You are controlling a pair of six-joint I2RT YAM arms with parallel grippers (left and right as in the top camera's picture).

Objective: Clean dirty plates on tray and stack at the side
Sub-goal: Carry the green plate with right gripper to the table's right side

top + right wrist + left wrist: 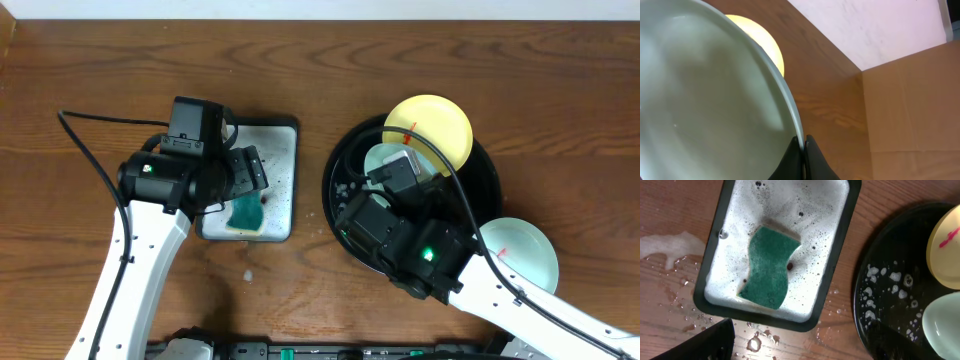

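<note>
My right gripper [398, 178] is shut on the rim of a pale mint-blue plate [383, 158] over the black tray [340, 185]. In the right wrist view the fingers [804, 150] pinch that plate's edge [715, 110]; no smear shows on the face I see. The pale yellow plate [430, 128] leans on the tray's far rim with a red smear, and shows behind the held plate [767, 42]. A second mint-blue plate [515, 250] with a red smear lies at the tray's right edge. My left gripper [800, 350] is open and empty above the soapy tray.
A rectangular dark-rimmed tray [715, 287] full of suds holds a green sponge [769, 267]; it also shows in the overhead view [243, 212]. Foam and water spots lie on the wood beside it [667, 247]. The black tray [890, 280] carries foam flecks.
</note>
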